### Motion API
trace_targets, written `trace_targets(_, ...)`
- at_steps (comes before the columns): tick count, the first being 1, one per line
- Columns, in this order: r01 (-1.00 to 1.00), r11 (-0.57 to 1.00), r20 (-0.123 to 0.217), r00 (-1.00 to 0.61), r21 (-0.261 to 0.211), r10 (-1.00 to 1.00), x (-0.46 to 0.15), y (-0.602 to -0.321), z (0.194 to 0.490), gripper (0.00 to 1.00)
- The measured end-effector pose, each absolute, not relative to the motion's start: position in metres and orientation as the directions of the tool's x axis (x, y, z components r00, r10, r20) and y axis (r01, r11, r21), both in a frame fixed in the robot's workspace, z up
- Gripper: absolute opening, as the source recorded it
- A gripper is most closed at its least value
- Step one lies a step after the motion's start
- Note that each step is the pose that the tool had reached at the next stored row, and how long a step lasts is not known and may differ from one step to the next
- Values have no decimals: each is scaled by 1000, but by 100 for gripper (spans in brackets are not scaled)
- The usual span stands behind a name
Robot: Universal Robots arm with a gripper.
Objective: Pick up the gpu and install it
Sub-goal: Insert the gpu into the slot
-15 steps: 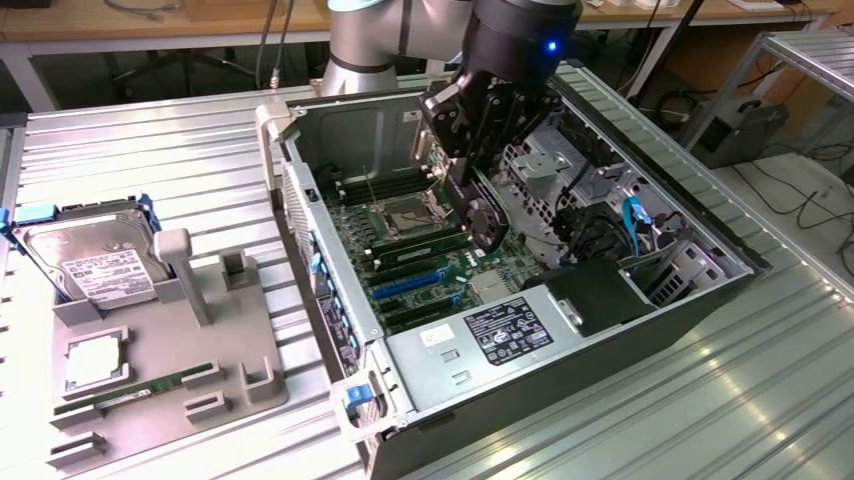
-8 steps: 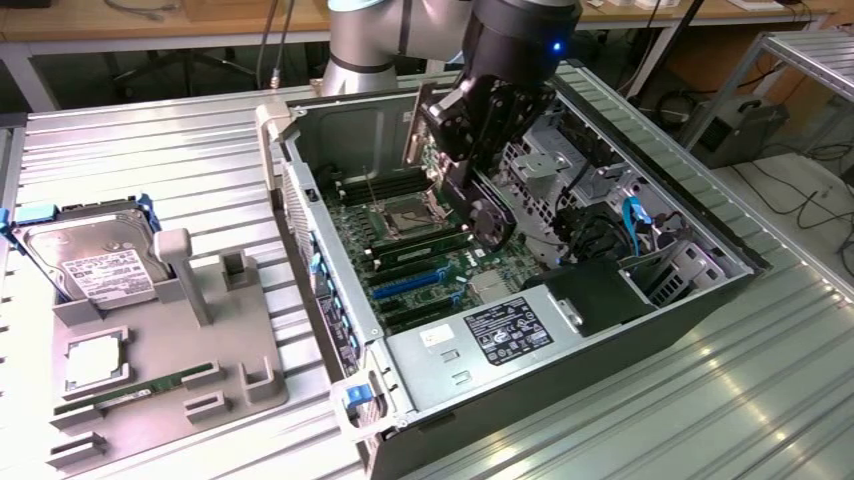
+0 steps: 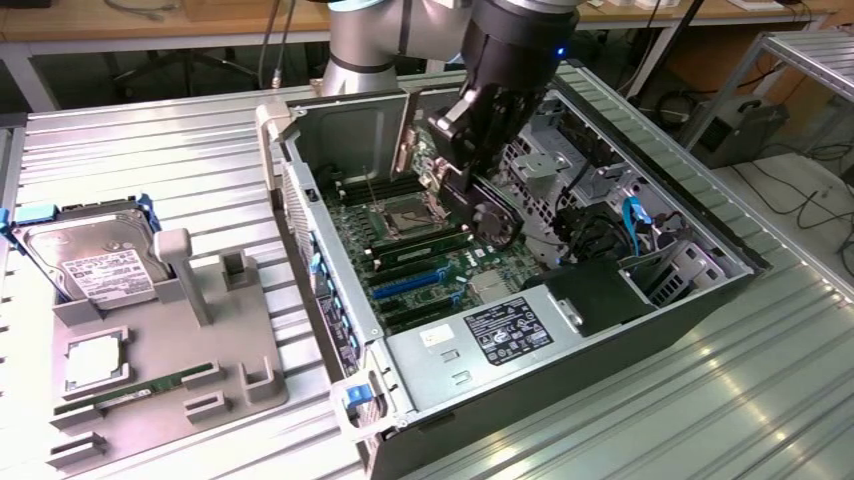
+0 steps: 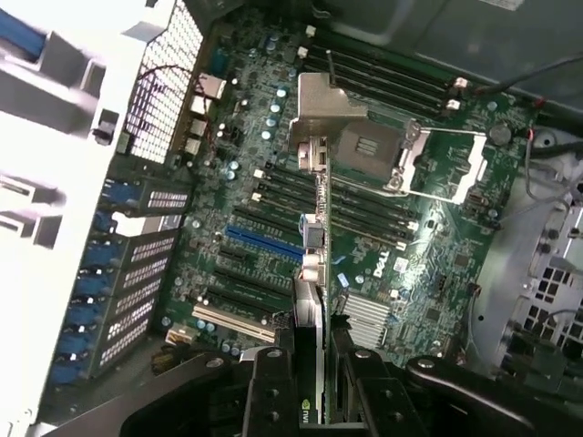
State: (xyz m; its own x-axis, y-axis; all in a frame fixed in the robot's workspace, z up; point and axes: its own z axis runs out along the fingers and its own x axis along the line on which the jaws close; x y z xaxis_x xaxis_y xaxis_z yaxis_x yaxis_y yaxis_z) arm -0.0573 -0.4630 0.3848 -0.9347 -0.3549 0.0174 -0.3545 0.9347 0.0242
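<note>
A ribbed silver metal worktop point(image 3: 747, 400) carries an open black tower computer case point(image 3: 587, 410) lying on its side at the centre of the exterior view. The grey robot arm point(image 3: 514, 40) reaches into it from twelve o'clock. At eight o'clock of that view, well apart from the case, sits a grey moulded parts tray point(image 3: 147, 370) with a silver hard drive with a white label point(image 3: 94, 265) and a narrow green memory stick point(image 3: 147, 385). Inside the case lies the green motherboard point(image 4: 428, 264), crowded by a metal CPU socket point(image 4: 401, 155), black slots and a blue slot point(image 4: 264, 244). The fingers point(image 4: 264, 382) are clenched on the gpu point(image 4: 314, 228), a slim black card held edge-on above the slots, silver bracket point(image 4: 328, 109) leading; whether it touches them cannot be told.
</note>
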Motion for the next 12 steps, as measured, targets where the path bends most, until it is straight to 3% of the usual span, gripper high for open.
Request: trace_targets(12, -556, 831, 15, -831, 23, -557, -57, -463, 377, 26)
